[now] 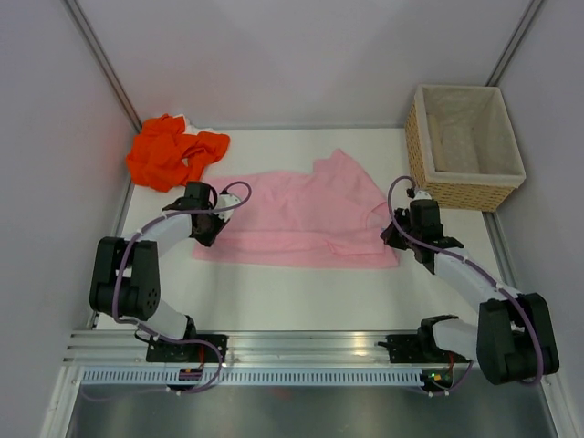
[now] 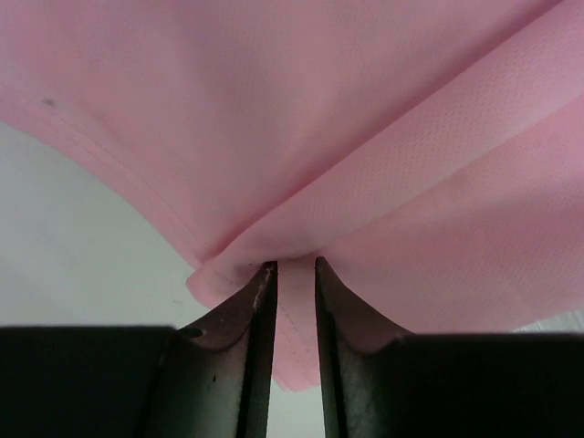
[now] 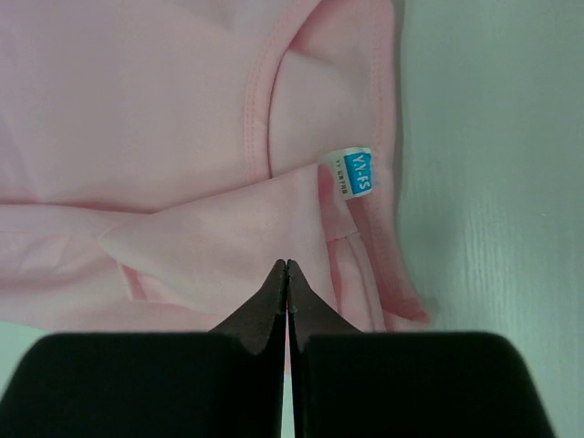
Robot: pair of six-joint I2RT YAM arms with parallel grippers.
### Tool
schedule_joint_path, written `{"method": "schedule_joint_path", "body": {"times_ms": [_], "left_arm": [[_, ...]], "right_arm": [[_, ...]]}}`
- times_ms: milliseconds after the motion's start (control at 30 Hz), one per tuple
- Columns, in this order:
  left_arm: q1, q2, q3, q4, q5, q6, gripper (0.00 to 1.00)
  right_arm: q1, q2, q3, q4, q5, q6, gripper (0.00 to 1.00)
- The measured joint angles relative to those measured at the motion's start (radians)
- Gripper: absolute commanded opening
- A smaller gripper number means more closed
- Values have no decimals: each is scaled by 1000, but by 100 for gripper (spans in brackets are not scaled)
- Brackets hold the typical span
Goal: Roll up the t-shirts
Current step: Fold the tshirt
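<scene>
The pale pink t-shirt [image 1: 301,214] lies spread mostly flat on the white worktop [image 1: 301,292], left of the wicker basket [image 1: 461,192] and nearer the arms than it; the bright orange t-shirt [image 1: 173,151] sits crumpled far left of the basket, at the same depth, right beside the pink one. The left tool [image 2: 294,274], at the shirt edge farthest from the basket, is narrow, its tips slightly apart over the pink cloth. The right tool [image 3: 286,266], at the edge nearest the basket, has its tips pressed together over the cloth just below the neck label [image 3: 351,172]; whether any cloth is caught, I cannot tell.
</scene>
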Motion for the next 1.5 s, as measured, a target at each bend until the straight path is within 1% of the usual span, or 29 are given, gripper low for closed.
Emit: {"method": "schedule_joint_path", "body": {"times_ms": [100, 200, 467, 567, 600, 633, 700, 733, 767, 800, 833, 900, 967, 1033, 1100, 1167, 1233, 1367, 1433, 1467, 1500], "left_arm": [[0, 45, 47, 8, -1, 0, 27], [0, 78, 74, 18, -2, 0, 28], [4, 112, 92, 55, -28, -6, 29], [23, 140, 125, 68, -38, -20, 34], [34, 148, 140, 62, -36, -28, 38], [43, 153, 154, 55, -31, -38, 40], [56, 151, 197, 13, -6, -61, 46], [60, 142, 217, -8, 7, -72, 55], [62, 127, 234, -26, 25, -80, 59], [62, 104, 245, -43, 43, -91, 67], [62, 73, 251, -57, 56, -99, 70], [64, -4, 251, -84, 71, -119, 74], [82, -71, 249, -106, 81, -130, 75], [126, -114, 235, -118, 83, -139, 75], [182, -120, 203, -120, 81, -145, 75], [226, -82, 166, -127, 78, -150, 75], [247, -23, 137, -138, 79, -153, 76], [252, 70, 111, -150, 86, -167, 76], [252, 92, 111, -147, 102, -180, 76], [252, 97, 111, -146, 108, -185, 74], [252, 98, 111, -142, 111, -190, 73]], "right_arm": [[0, 109, -11, 67, -47, 3, 0], [2, 207, -11, 97, -57, 2, 0], [2, 249, 7, 125, -22, -9, 0], [2, 286, 42, 124, -4, -23, 0], [2, 298, 56, 119, 2, -26, 2], [2, 300, 59, 117, 5, -26, 2], [2, 299, 80, 79, 22, -30, 12], [2, 295, 93, 60, 31, -32, 17], [2, 286, 106, 37, 38, -33, 28], [2, 269, 118, 13, 47, -32, 35], [2, 245, 127, -6, 58, -29, 47], [2, 185, 141, -45, 82, -20, 54], [2, 120, 144, -79, 100, -10, 59], [1, 64, 133, -100, 108, 5, 60], [1, 29, 108, -115, 109, 18, 61], [1, 14, 71, -124, 109, 30, 61], [0, 18, 31, -132, 105, 40, 61], [-6, 63, -16, -132, 71, 54, 60], [-10, 98, -26, -119, 55, 60, 52], [-11, 103, -25, -99, 47, 63, 45], [-12, 113, -26, -84, 39, 66, 31]]}}
